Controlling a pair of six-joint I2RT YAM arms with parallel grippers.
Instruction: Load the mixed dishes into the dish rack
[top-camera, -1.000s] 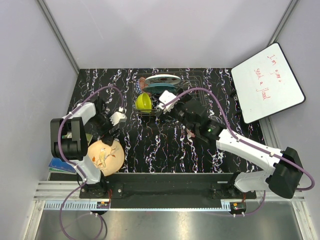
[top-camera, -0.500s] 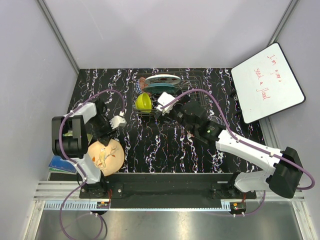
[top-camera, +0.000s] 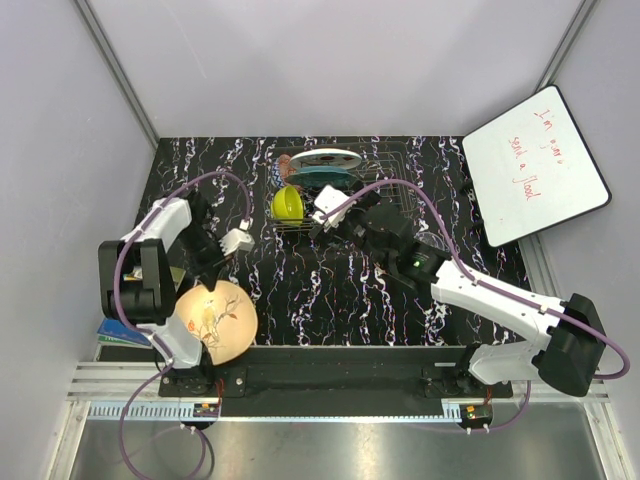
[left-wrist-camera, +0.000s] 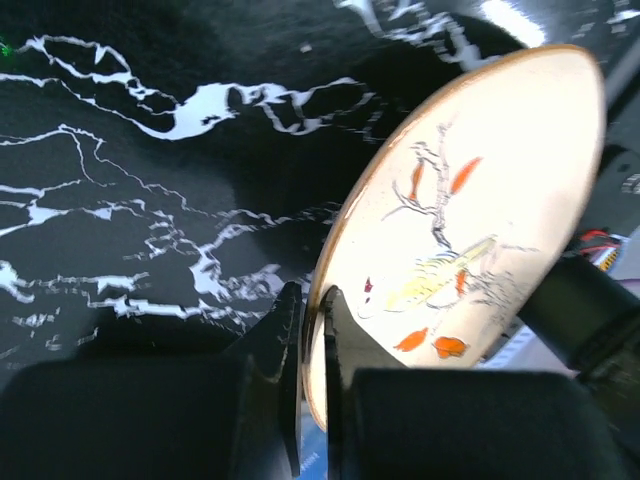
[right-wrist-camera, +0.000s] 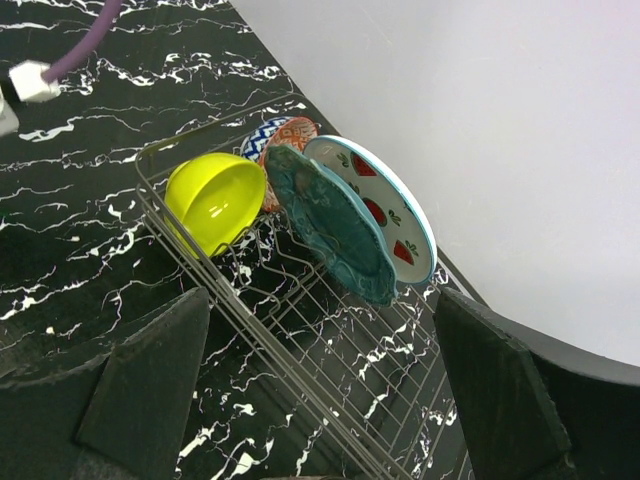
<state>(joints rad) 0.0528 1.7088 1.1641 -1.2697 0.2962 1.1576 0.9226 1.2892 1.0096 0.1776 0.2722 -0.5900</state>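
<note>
Black counter (top-camera: 320, 290) veined with white fills the floor of a grey-walled booth, and a white board with red writing (top-camera: 535, 165) leans at its far right corner. Near the left arm's base, the left hand (left-wrist-camera: 312, 300) is clamped on the rim of the peach floral plate (left-wrist-camera: 460, 240), its fingers pressed together on either face of the edge. The plate stands tilted, its painted side showing, well apart from the dish rack (right-wrist-camera: 250, 330) at the far middle of the counter. The lime-yellow bowl (right-wrist-camera: 212, 200) lies on its side at one end of the rack. The teal plate (right-wrist-camera: 330, 225) and the white plate with red slices (right-wrist-camera: 400, 215) lean on edge together, with the red patterned bowl (right-wrist-camera: 285, 135) behind them. The right hand (right-wrist-camera: 320, 400) hovers near the rack with its fingers spread wide, holding nothing. A blue-green book (top-camera: 120, 332) lies beside the left arm.
</note>
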